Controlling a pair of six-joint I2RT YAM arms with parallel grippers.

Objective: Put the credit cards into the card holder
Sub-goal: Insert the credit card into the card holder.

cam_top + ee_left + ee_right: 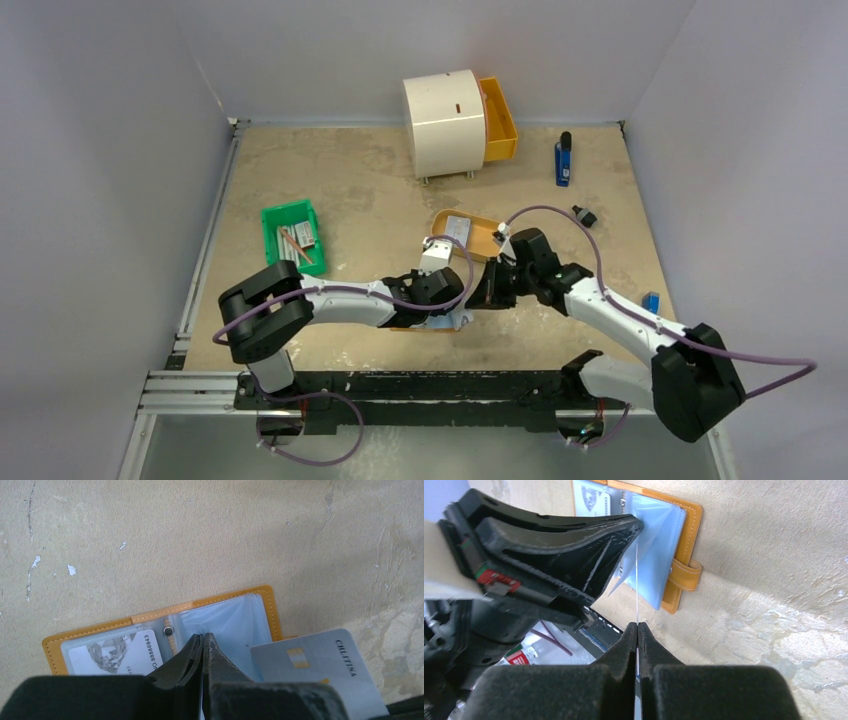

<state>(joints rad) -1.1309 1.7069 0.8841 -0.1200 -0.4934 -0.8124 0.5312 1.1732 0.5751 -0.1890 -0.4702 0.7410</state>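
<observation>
Reaching inward, left gripper [204, 637] pinches a card holder [270, 610] sleeve (right gripper [638, 626] clamps a credit card [320, 670]).

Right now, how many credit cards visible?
3. A sleeved card in the card holder; a grey-blue card pinched by the right gripper; a pale card, apparently on the orange tray behind. More may be hidden.

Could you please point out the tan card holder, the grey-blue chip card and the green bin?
Open tan leather card holder [273, 612]: left wrist view, stitched right border.
Pale grey-blue plastic chip card [320, 675]: left wrist view, bare face.
Green plastic bin [267, 238]: top external view, left rim.
</observation>
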